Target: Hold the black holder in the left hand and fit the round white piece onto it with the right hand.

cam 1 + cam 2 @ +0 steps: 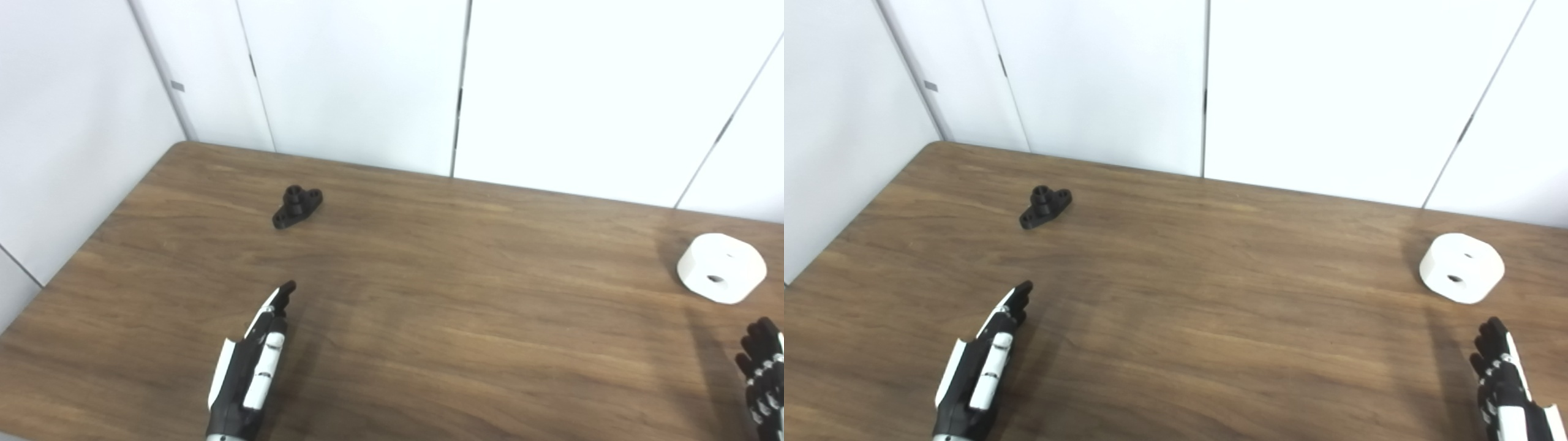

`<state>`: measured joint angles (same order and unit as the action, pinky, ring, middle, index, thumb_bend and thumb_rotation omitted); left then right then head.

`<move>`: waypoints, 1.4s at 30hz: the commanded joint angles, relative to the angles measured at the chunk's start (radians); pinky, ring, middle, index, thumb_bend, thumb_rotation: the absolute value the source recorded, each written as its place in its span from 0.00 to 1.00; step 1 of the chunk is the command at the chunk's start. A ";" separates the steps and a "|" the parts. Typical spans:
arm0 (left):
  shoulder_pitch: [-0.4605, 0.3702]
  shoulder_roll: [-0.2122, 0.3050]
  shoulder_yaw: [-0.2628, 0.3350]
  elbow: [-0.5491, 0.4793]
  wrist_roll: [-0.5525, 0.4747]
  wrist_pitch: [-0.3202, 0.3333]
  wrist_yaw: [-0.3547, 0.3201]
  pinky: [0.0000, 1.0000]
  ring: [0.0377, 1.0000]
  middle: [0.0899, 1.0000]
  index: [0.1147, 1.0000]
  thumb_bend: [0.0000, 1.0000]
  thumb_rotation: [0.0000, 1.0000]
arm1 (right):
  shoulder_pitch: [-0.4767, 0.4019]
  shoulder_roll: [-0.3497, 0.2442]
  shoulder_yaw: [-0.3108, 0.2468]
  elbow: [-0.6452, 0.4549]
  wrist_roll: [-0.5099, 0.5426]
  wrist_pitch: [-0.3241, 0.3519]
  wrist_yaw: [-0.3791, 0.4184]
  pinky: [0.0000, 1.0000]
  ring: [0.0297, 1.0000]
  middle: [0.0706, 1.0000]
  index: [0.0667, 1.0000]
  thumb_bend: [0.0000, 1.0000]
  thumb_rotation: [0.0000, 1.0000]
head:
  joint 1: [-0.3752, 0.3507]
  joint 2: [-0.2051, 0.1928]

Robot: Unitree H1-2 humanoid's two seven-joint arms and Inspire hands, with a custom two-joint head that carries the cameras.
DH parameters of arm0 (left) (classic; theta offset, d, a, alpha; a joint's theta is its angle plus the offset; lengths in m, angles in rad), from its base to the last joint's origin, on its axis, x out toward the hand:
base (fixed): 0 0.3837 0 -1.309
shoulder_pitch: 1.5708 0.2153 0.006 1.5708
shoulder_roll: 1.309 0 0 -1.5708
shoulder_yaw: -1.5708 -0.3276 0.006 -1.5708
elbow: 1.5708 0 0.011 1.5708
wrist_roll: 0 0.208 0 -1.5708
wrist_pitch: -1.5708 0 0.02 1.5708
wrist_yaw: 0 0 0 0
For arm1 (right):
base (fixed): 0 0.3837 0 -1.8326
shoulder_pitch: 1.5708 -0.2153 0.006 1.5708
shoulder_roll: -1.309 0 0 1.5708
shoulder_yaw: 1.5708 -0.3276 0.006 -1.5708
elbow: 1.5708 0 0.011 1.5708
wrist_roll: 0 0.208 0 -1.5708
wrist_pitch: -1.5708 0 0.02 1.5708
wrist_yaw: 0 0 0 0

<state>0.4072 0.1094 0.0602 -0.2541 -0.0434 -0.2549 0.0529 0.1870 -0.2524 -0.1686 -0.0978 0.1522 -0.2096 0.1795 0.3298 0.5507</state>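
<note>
Wooden counter point(429, 294), brown grain running left to right, backed by white wall panels point(355, 79) with dark vertical seams.

Black holder point(297, 206): lies on the counter in the far left area, resting flat. It has an elongated base with a short raised tube near the middle; the tube opening faces up. Nothing touches it.

Round white piece point(1461, 267): sits on the counter at the far right, flat face up. Two small holes show on top, one darker and nearer, one fainter and farther. It casts a soft shadow to its left. Nothing touches it.

Left robot hand point(979, 367): enters from the near edge on the left side, fingers stretched out forward and lying close side by side, pointing forward and slightly to the right. It holds nothing. It is well apart from the black holder, which lies farther away and slightly to the right of the fingertips.

Right robot hand point(1507, 383): enters at the near right corner, partly cut by the frame edge. Visible fingers extended upward in the picture, slightly spread, empty. It sits near the round white piece, on its near side, without contact.

Holder and white piece are well apart, on opposite sides of the counter.
</note>
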 commanded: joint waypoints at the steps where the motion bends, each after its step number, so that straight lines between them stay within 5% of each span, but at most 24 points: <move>1: 0.023 -0.057 -0.018 0.016 0.016 -0.015 0.004 1.00 0.98 0.96 0.91 0.43 0.86 | 0.040 0.007 0.006 0.081 0.016 -0.019 0.008 1.00 1.00 1.00 1.00 0.58 1.00 | 0.003 -0.005; 16: 0.012 -0.052 -0.013 0.045 0.053 -0.045 0.041 1.00 1.00 0.97 0.90 0.40 0.84 | 0.033 0.020 0.010 0.108 0.011 -0.047 0.004 1.00 1.00 1.00 1.00 0.63 1.00 | -0.025 -0.025; 20: 0.003 -0.055 0.019 -0.001 0.179 -0.011 0.093 0.90 0.94 0.93 0.86 0.41 0.59 | 0.035 0.021 0.012 0.105 0.015 -0.041 0.005 1.00 1.00 1.00 1.00 0.59 1.00 | -0.027 -0.024; 24: -0.042 -0.044 0.052 -0.071 0.257 0.053 0.122 0.92 0.94 0.91 0.85 0.46 0.30 | 0.037 0.023 0.012 0.102 0.018 -0.034 0.004 1.00 1.00 1.00 1.00 0.60 1.00 | -0.026 -0.025; 29: -0.123 -0.019 0.088 -0.093 0.306 0.090 0.153 0.90 0.92 0.90 0.84 0.54 0.16 | 0.042 0.025 0.013 0.096 0.017 -0.030 0.004 1.00 1.00 1.00 1.00 0.61 1.00 | -0.035 -0.020; 42: -0.345 0.051 0.157 -0.084 0.405 0.300 0.158 0.95 0.94 0.90 0.83 0.67 0.31 | 0.052 0.039 0.015 0.076 0.014 -0.019 -0.010 1.00 1.00 1.00 1.00 0.58 1.00 | -0.044 -0.019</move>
<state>0.0797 0.1348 0.2038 -0.3229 0.3288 0.0398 0.1966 0.1902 -0.2522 -0.1697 -0.0923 0.1630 -0.2342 0.1809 0.2869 0.5308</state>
